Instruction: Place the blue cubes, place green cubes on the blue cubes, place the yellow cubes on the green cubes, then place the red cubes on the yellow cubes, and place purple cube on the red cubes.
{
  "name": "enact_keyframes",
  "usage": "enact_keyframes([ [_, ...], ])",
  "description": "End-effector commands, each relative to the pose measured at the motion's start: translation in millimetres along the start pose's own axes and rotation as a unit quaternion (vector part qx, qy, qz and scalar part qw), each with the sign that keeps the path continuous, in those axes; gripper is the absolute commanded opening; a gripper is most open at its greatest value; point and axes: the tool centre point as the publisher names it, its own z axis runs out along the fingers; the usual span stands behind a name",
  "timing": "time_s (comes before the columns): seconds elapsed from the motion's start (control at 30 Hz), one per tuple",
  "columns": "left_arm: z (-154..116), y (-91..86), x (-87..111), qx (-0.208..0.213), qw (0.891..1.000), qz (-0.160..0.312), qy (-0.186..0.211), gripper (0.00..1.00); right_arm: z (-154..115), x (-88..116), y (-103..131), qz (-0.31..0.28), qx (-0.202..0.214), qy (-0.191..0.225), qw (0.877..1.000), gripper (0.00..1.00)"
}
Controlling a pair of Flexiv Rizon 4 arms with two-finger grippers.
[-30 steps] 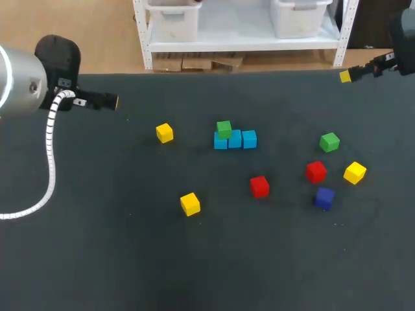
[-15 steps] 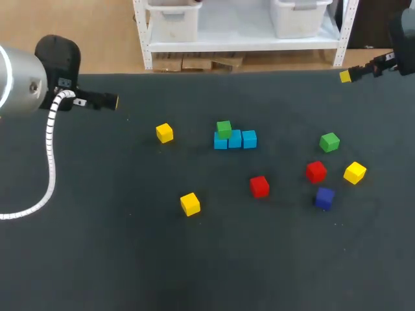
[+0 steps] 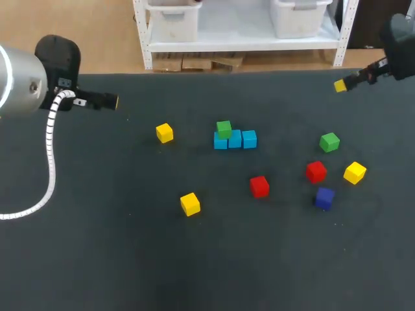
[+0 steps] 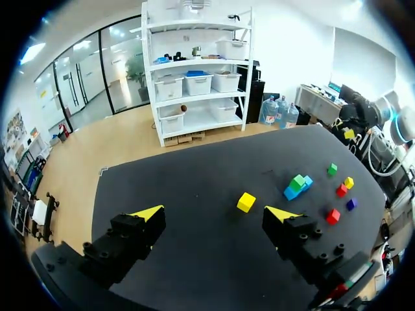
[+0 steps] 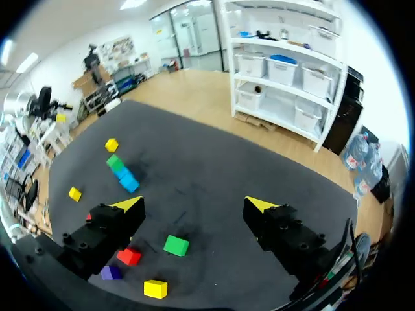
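Three blue cubes (image 3: 235,138), two green (image 3: 329,142), three yellow (image 3: 190,203), two red (image 3: 259,186), one purple (image 3: 325,197).

The table (image 3: 130,259) is dark. Three blue cubes (image 3: 235,138) sit in a row near the middle, touching each other. A green cube (image 3: 224,129) sits on the left end of that row. A yellow cube (image 3: 165,133) lies to the left of the row. A second yellow cube (image 3: 190,203) lies nearer the front. A red cube (image 3: 259,186) sits in front of the row.

On the right, four cubes lie near each other: a second green cube (image 3: 329,142), a second red cube (image 3: 316,171), a third yellow cube (image 3: 355,172) and a purple cube (image 3: 324,197).

The left pincer (image 3: 114,102) is at the far left, well apart from the cubes. The right pincer (image 3: 340,85) is at the back right.
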Motion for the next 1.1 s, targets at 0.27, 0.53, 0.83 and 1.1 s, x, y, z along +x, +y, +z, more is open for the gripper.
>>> enact_keyframes([
  [0.27, 0, 1.3, 0.1, 0.002, 1.0, 0.0, 0.0, 1.0, 24, 15, 48, -0.101, 0.022, 0.129, 0.986, 1.0],
  [0.53, 0, 1.3, 0.1, 0.002, 1.0, 0.0, 0.0, 1.0, 40, 58, 45, -0.065, 0.051, 0.204, 0.976, 1.0],
  [0.83, 0, 1.3, 0.1, 0.002, 1.0, 0.0, 0.0, 1.0, 64, 85, 25, -0.031, 0.053, 0.251, 0.966, 1.0],
  [1.1, 0, 1.3, 0.1, 0.002, 1.0, 0.0, 0.0, 1.0, 84, 89, 25, -0.033, 0.059, 0.293, 0.954, 1.0],
])
